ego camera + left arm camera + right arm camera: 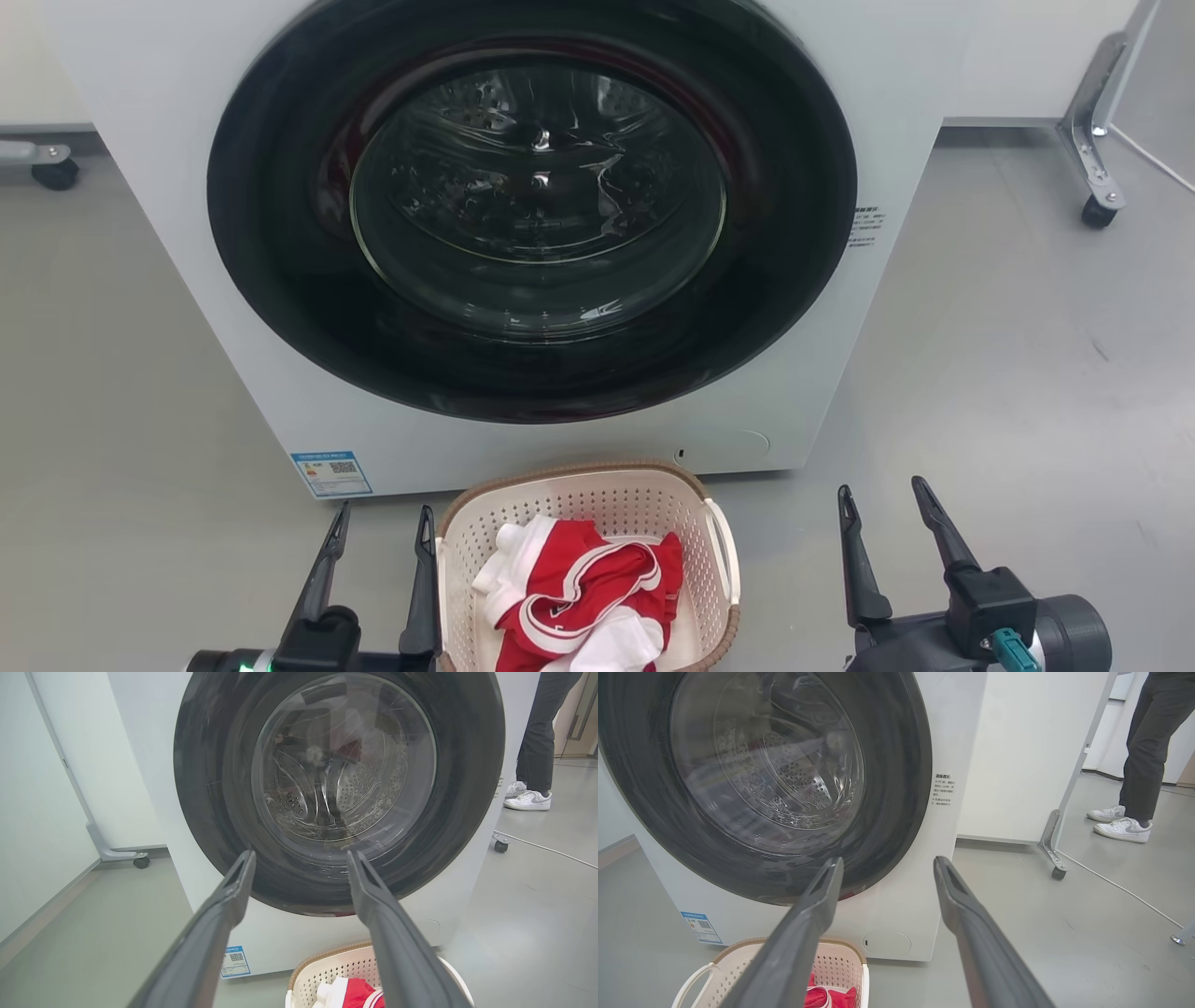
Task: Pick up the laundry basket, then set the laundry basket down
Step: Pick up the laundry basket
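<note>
- Cream-white perforated plastic with a brown woven-look rim, the laundry basket [597, 499] sat on the grey floor [1027, 392], just in front of the washing machine [840, 373] and below its shut round glass door [537, 187].
- A crumpled red-and-white garment [579, 588] lay inside the basket.
- The left hand [385, 511] was spread wide and held nothing. Its inner finger stood just beside the basket's left wall, though the views did not settle whether the two touched.
- The right hand [881, 488] was also wide and empty. It hung well apart from the basket, out to the right of the white side handle [724, 551].
- Both hands pointed towards the machine, not down at the rim.
- The step in hand looked like the approach before the pick-up, since the basket was not yet gripped or raised.
- The next move likely called for the right hand to travel left to its handle, and for the left hand to line up on the near-left rim or handle.
- After that, both would need to close and lift evenly so the basket rose level and kept its load.
- The machine's front stood close behind, so the lift probably had little room on the far side.
</note>
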Controlling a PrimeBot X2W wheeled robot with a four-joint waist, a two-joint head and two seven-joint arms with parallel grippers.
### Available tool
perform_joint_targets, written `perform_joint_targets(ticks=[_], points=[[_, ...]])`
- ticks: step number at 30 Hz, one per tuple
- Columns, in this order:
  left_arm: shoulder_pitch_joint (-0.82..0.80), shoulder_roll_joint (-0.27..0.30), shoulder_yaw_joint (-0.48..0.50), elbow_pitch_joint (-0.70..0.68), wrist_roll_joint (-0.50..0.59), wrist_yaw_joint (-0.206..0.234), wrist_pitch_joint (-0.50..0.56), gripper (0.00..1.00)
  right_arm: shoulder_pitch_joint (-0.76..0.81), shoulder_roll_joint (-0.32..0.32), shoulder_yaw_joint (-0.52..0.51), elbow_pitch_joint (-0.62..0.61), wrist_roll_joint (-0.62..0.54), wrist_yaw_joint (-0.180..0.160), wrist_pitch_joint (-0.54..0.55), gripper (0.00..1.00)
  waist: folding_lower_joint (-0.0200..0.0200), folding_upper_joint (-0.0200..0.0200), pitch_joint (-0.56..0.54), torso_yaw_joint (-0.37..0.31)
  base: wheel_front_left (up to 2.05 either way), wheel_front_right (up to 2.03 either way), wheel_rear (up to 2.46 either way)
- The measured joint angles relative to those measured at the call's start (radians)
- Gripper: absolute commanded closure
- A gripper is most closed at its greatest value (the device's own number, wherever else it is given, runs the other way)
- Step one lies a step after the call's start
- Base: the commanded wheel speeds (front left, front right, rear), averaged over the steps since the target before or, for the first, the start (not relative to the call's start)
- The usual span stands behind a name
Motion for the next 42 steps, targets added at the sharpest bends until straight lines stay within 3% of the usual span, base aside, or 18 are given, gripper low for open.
perform_joint_targets(ticks=[16, 25, 42], points=[[-0.072, -0.002, -0.011, -0.013, -0.016, -0.001, 0.000, 0.00, -0.080, 0.000, -0.041, -0.042, 0.013, 0.000, -0.002, 0.00, 0.0001, 0.0001, 0.144, 0.005, 0.00, 0.00, 0.00], [-0.169, -0.007, -0.015, 0.072, -0.060, -0.002, -0.003, 0.00, -0.172, 0.000, -0.063, 0.014, 0.028, 0.006, -0.003, 0.00, 0.0002, 0.0001, 0.271, 0.012, 0.00, 0.00, 0.00], [-0.438, -0.016, -0.033, 0.327, -0.137, -0.018, 0.039, 0.00, -0.414, -0.012, -0.063, 0.205, 0.038, 0.049, -0.004, 0.00, 0.0003, 0.0002, 0.537, 0.038, 0.00, 0.00, 0.00]])
